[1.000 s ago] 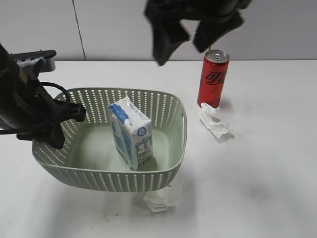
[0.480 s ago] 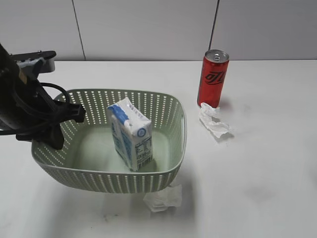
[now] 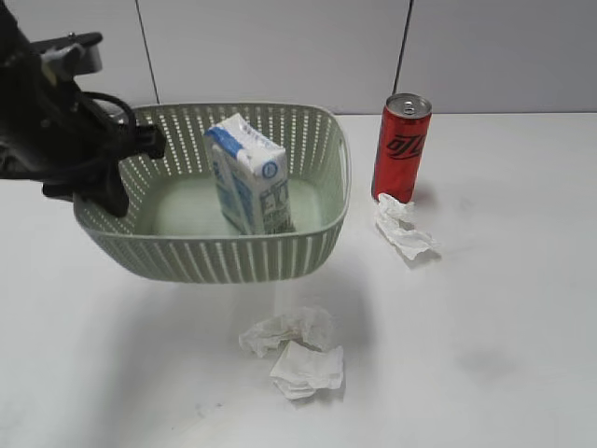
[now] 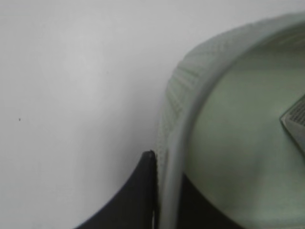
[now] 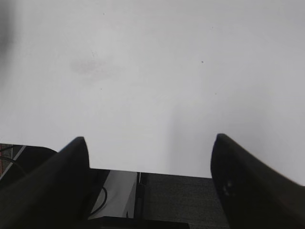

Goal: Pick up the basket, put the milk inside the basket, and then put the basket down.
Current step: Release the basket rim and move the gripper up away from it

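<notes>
The pale sage-green basket (image 3: 233,252) hangs in the air above the table, tilted. My left gripper (image 3: 126,163) is shut on its left rim. In the left wrist view the two black fingers (image 4: 164,191) pinch the basket wall (image 4: 176,124). The white-and-blue milk carton (image 3: 247,177) stands inside the basket, and a corner of it shows in the left wrist view (image 4: 295,119). My right gripper (image 5: 150,162) is open and empty over bare table near its front edge; it is out of the exterior view.
A red soda can (image 3: 401,147) stands right of the basket, with a crumpled tissue (image 3: 403,229) at its foot. Two more crumpled tissues (image 3: 294,350) lie on the table under and in front of the basket. The white table (image 3: 485,336) extends to the right.
My left gripper has raised the basket with the milk off the table, uncovering the tissues beneath. The right arm has left the exterior view.
</notes>
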